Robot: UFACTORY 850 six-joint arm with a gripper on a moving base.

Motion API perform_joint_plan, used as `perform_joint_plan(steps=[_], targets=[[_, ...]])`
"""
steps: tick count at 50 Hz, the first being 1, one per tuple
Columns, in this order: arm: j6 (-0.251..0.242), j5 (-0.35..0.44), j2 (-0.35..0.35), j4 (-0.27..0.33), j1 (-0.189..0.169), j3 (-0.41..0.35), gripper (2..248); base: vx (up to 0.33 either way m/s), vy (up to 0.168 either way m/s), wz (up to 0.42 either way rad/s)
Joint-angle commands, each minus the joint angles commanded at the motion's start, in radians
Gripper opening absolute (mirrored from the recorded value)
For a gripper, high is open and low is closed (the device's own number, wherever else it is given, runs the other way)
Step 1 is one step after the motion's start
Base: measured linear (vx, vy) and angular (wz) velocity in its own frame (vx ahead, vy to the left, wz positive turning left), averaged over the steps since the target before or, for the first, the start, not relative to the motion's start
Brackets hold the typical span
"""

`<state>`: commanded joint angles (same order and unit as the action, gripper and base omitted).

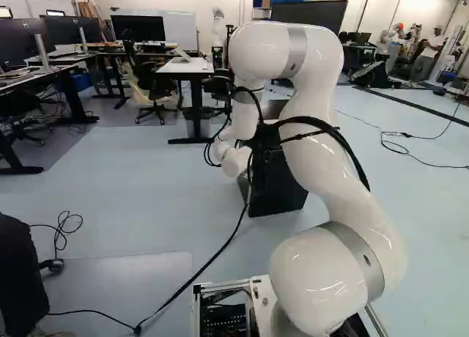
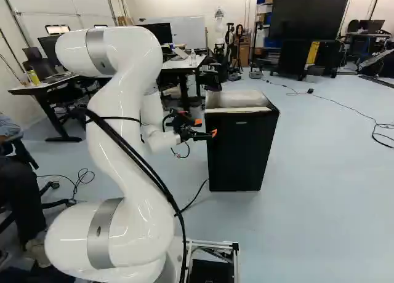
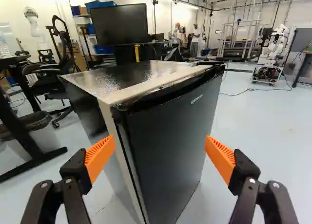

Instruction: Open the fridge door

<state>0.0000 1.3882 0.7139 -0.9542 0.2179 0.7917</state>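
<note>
Right ahead of the gripper (image 2: 205, 128) was the fridge (image 3: 122, 80), a black box that stood on the floor (image 2: 320, 191). The gripper's two fingers were wide apart, with their orange pads (image 3: 99, 153) facing each other, and they were not holding the fridge. In the wrist view, the fridge was in front of the gripper, and much of it showed in the space between the two fingers. Its dark door (image 3: 168, 141) looked shut, with a black lip (image 3: 170, 90) along its top edge. The fridge stood a bit turned, so a front corner pointed toward the gripper and one side showed as well as the door. In the right base view, the gripper was near the top of the fridge, at the side closest to the white arm (image 2: 120, 147). It was hard to tell if a finger touched the fridge. In the left base view, the arm hid part of the fridge. The fridge had a shiny top. A bin (image 3: 46, 136) and a black chair (image 3: 61, 73) were past it, on the side away from the door, and a big dark screen (image 3: 119, 24) was farther back. Far off stood another robot (image 3: 270, 56).
</note>
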Motion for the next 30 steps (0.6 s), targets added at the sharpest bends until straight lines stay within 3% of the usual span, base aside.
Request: perform_joint_plan(steps=[30], targets=[[0.000,0.000,0.049,0.000,0.007,0.084,247,0.000,0.000,0.000]])
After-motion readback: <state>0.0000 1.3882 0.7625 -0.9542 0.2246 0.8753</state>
